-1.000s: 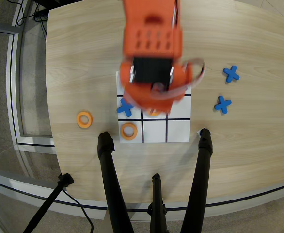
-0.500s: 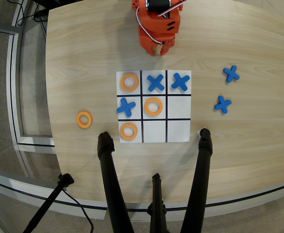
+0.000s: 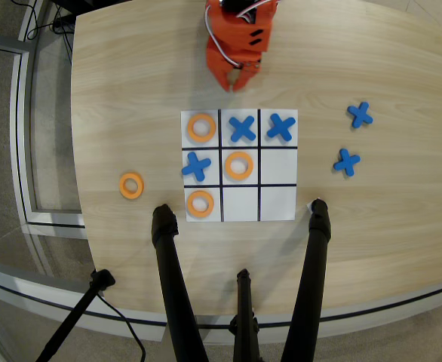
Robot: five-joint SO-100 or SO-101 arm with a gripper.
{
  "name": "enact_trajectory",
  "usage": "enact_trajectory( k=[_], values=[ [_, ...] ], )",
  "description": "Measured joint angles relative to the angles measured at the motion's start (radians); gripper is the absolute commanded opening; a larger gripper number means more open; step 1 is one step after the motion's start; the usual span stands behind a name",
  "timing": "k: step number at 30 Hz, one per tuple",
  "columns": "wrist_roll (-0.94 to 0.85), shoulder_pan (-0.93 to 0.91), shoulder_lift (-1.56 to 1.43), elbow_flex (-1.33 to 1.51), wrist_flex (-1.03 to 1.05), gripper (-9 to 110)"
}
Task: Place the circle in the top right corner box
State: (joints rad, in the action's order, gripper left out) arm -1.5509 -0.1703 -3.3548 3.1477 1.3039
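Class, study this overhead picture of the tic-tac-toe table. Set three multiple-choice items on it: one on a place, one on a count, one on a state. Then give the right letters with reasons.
1. Where does the orange ring outside the grid lie in the overhead view?
A. left of the grid
B. right of the grid
C. on the middle cell

2. How many blue crosses lie on the grid?
A. one
B. three
C. five

3. What is the gripper holding?
A. a ring
B. a cross
C. nothing

Answers:
1 A: the loose ring lies on the bare table, left of the grid.
2 B: crosses fill the top middle, top right and middle left cells; two others lie off the paper.
3 C: the gripper hangs above the grid's top edge with nothing between its fingers.
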Motion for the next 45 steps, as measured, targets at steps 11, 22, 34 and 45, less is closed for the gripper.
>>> enact_trajectory(
  k=[11, 22, 34, 45],
  values=[
    [0.000, -1.264, -0.021, 0.000, -0.006, 2],
    [0.000, -1.410, -0.021, 0.000, -0.006, 2],
    [0.000, -1.399, -0.021, 0.000, -0.006, 2],
    [0.000, -1.399, -0.021, 0.000, -0.006, 2]
  ],
)
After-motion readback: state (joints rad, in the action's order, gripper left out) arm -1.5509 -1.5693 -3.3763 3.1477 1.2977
